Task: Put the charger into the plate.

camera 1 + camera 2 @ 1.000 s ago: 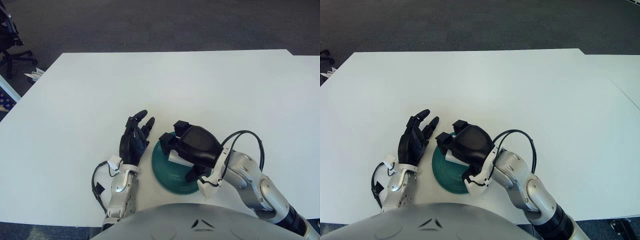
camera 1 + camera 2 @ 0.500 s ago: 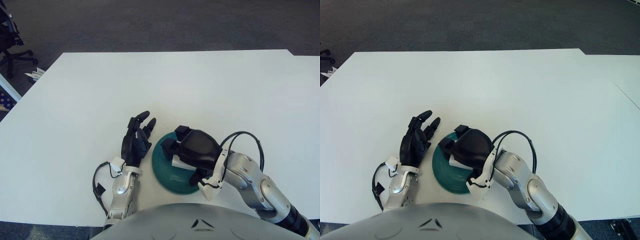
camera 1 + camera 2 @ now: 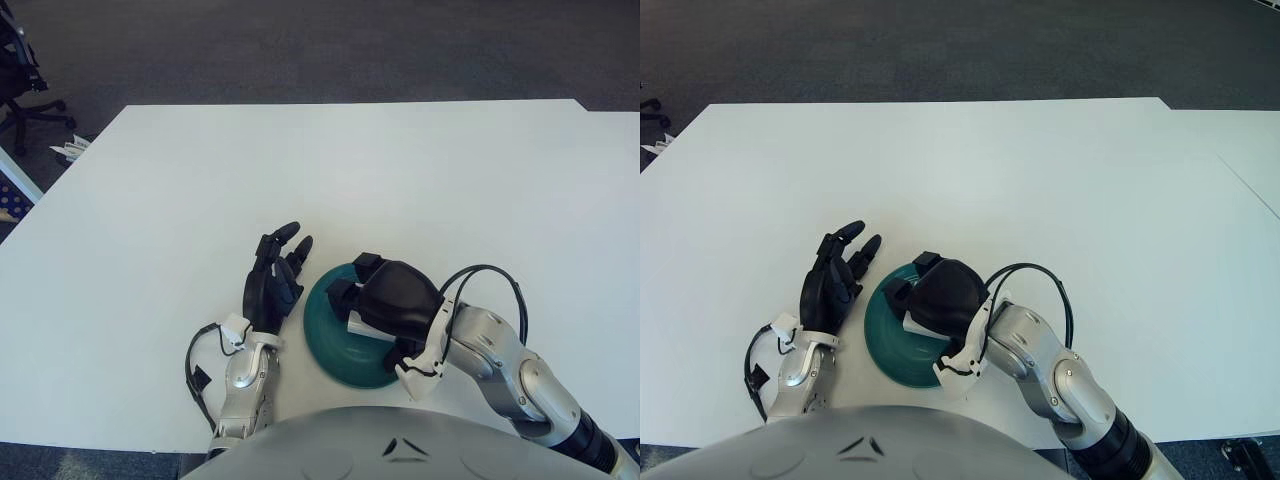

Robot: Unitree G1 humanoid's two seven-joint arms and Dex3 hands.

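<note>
R hand (image 3: 385, 305) grips charger (image 3: 358, 324) over plate (image 3: 335, 345); both views alike.

Right hand (image 3: 385, 305) curled, left hand (image 3: 272, 282) spread.
The right fingers bend downward from a bent silver forearm; the left fingers extend forward, apart, holding nothing.

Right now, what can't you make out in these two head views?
- Charger: only a white sliver shows under the right hand in both views; shape unclear, and whether it touches the plate.
- Green plate: right half hidden by that hand and wrist.
- Right hand's fingers: grip unclear.
- Left hand, left of the plate: palm hidden.
</note>
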